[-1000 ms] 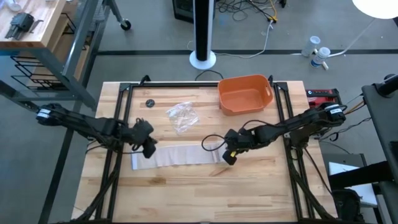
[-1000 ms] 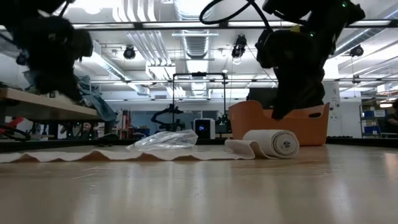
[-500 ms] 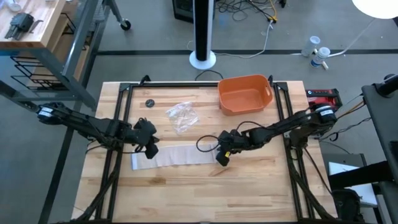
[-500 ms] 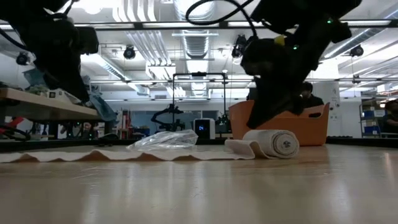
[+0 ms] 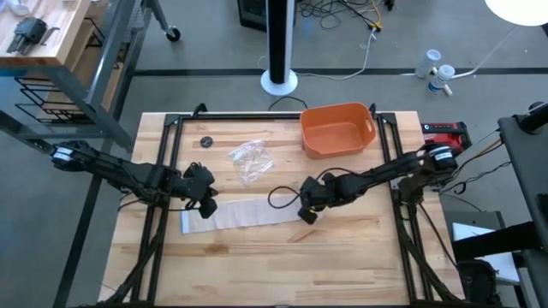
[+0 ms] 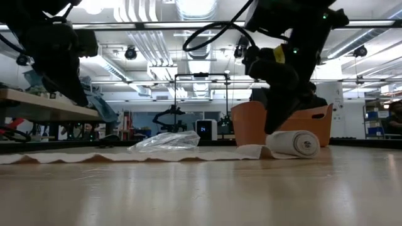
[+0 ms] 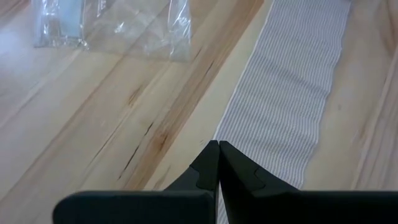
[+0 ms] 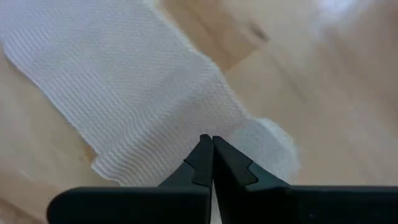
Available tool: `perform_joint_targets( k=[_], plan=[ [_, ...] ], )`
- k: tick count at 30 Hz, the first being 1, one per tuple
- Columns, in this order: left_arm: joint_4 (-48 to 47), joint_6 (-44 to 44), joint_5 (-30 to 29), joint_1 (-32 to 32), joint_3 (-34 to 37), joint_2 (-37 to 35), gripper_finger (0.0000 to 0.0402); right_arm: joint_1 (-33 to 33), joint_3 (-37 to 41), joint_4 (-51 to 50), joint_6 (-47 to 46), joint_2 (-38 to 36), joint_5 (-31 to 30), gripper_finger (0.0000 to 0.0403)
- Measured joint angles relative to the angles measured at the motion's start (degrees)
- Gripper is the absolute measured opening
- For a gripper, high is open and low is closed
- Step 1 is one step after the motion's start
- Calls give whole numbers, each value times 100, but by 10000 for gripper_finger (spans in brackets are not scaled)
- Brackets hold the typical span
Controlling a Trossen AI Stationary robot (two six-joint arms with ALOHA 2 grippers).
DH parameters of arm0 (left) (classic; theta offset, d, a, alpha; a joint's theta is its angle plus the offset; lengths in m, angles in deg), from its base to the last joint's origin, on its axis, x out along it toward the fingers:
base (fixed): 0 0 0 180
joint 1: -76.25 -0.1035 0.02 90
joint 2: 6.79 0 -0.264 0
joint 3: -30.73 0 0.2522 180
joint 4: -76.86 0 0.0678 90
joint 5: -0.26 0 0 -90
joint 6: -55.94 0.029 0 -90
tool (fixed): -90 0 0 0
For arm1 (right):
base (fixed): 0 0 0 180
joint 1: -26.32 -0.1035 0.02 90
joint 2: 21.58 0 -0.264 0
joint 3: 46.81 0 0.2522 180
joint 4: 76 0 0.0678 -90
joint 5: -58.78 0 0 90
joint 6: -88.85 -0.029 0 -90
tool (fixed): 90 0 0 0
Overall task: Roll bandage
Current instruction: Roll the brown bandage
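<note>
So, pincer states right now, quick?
Left pincer: closed, empty, over the bandage.
Right pincer: closed, empty, at its rolled end.

Near table (image 5: pixel 282 265) half: bare wood, open passage.
Middle: bandage (image 5: pixel 244 214) stretched flat across, roll end under right gripper (image 5: pixel 308 214); left gripper (image 5: pixel 205 208) over opposite end; both closed.
Far side: 3 obstacles — plastic wrapper (image 5: pixel 251 159), orange tub (image 5: pixel 337 129), small dark disc (image 5: pixel 206 141); open gaps between.
</note>
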Motion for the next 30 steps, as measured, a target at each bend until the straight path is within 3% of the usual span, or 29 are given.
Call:
perform_joint_targets(
  k=[30],
  plan=[
    [6, -68, 360, 50, 32, 20, 0, 0, 68, -629, -77, -240, 11, 0]
  ],
)
